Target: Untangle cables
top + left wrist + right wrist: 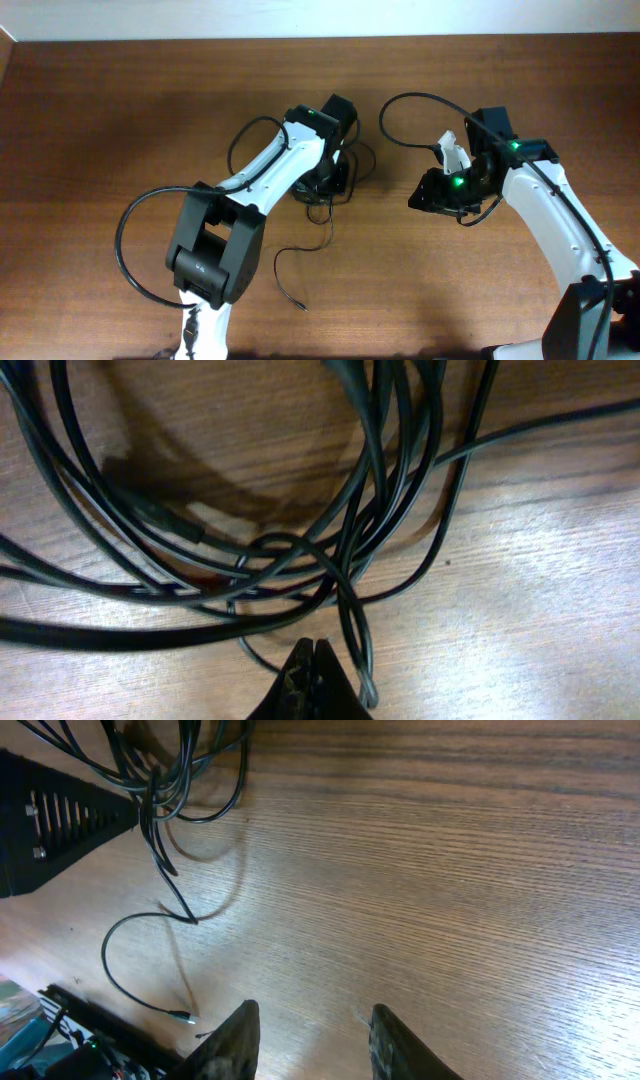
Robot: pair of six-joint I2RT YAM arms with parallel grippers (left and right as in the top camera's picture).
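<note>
**Left arm.** Your left gripper (315,678) stands with its jaws pressed fully together, tips touching. They sit at the 6 o'clock edge of the thin black flexible cables (378,460), low over the wood. One looped strand runs just beside the tips at their 3 o'clock side. Whether any strand is pinched between them cannot be told.

**Right arm.** Your right gripper (312,1042) has its jaws partly apart, with bare wood showing between them. They hold nothing.

**Cables.** The cables lie as a tangled bundle of overlapping loops near the middle of the brown wooden tabletop (120,120), under the left wrist. In the left wrist view several strands cross and hook round one another at the bundle's centre. In the overhead view one loose strand (278,262) trails away from the bundle towards 7 o'clock and ends in a small silver-tipped plug (182,1016) lying flat on the tabletop. The right gripper is at the bundle's 3 o'clock, well apart from it.
</note>
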